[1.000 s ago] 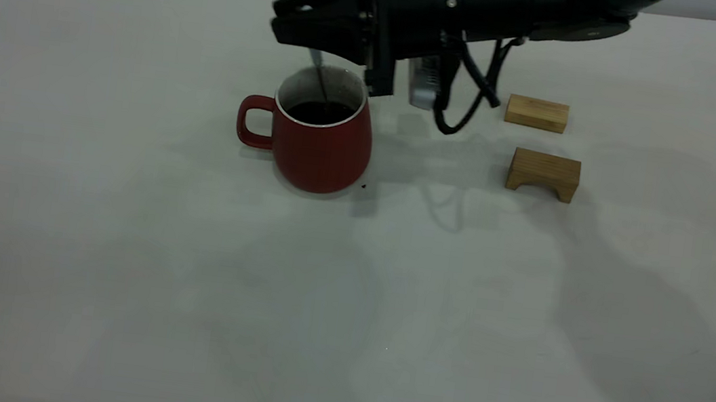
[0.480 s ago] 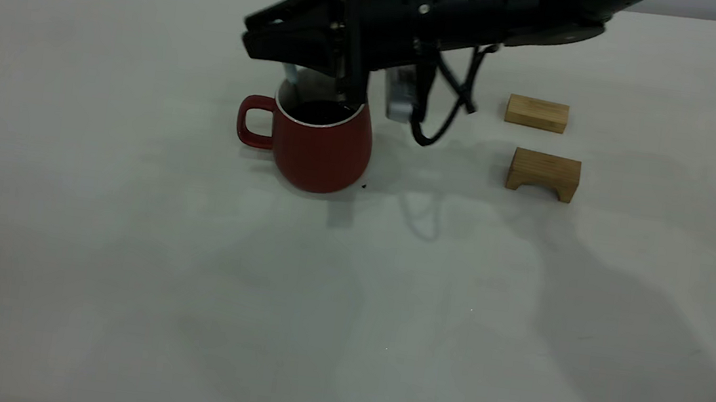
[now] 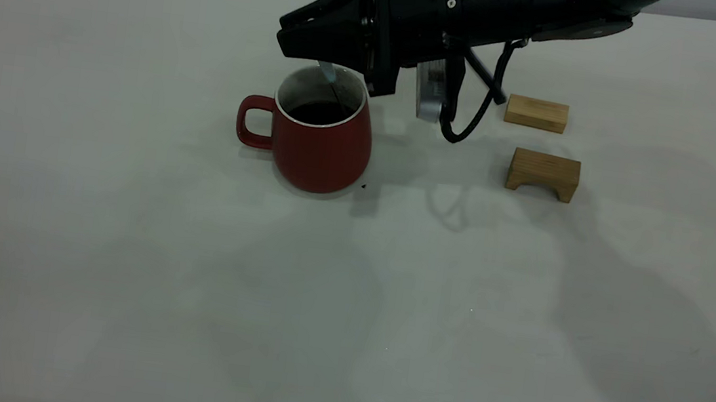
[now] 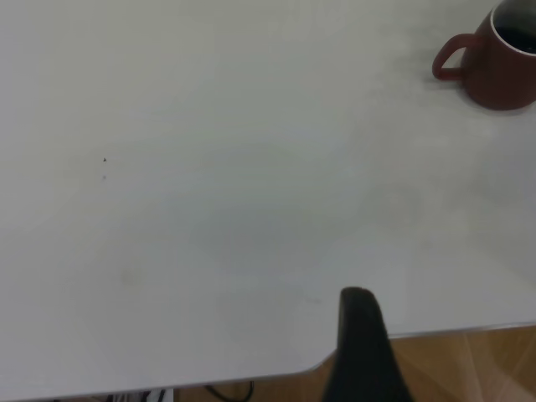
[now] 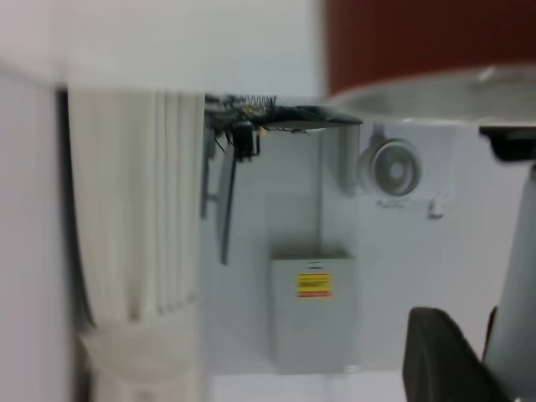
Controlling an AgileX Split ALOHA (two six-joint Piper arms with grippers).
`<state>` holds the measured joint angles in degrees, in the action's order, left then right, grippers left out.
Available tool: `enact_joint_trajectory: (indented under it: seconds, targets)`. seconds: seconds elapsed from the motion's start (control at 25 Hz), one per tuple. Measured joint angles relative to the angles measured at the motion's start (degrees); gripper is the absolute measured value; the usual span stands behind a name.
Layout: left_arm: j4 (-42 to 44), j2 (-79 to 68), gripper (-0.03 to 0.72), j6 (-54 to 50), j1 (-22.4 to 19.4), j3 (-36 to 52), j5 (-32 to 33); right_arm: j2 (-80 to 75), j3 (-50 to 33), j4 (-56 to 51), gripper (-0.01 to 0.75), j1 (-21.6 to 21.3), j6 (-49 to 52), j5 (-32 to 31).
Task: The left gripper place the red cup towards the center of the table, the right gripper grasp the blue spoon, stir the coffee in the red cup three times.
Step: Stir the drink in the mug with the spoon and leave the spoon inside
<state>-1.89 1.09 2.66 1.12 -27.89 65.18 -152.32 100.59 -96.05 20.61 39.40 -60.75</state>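
Cup, dark red with loop handle pointing left, sitting on the table a little left of centre toward the far side; thin white rim ringing a pale speckled inside. Holding coffee, dark and near black, filling the lower part. Dipping into it from above, blue spoon, pale handle uppermost, grey neck slanting down to the liquid. Clenching that handle, right gripper, hanging just over the cup's far rim, arm reaching in from the far right. Lying well to the right of the cup, two tan wooden blocks, one flat, the other arched underneath, nearer. Stretching wide and bare to the left and toward the near edge, off-white tabletop. Showing only as one dark finger at the table's left edge, left gripper, well apart from the cup; open wide. Showing in the right wrist view, a grey box with a yellow label, writing unreadable.
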Motion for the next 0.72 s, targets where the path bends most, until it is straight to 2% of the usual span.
enact_joint_trajectory:
  seconds: [0.08,0.16,0.32,0.48,0.6,0.72]
  targets:
    - [0.0,0.0,0.585,0.0,0.0,0.0,0.0,0.0,0.0,0.36,0.129,0.59,4.71,-0.05]
    - [0.0,0.0,0.585,0.0,0.0,0.0,0.0,0.0,0.0,0.3,0.129,1.65,4.68,0.0]
    - [0.0,0.0,0.585,0.0,0.0,0.0,0.0,0.0,0.0,-3.19,0.129,3.46,-8.14,0.44]
    - [0.0,0.0,0.585,0.0,0.0,0.0,0.0,0.0,0.0,-4.46,0.129,2.82,-20.43,0.67]
    - [0.0,0.0,0.585,0.0,0.0,0.0,0.0,0.0,0.0,-3.23,0.129,1.49,-21.37,-0.36]
    - [0.0,0.0,0.585,0.05,0.0,0.0,0.0,0.0,0.0,-2.12,0.129,0.31,-17.63,-1.32]
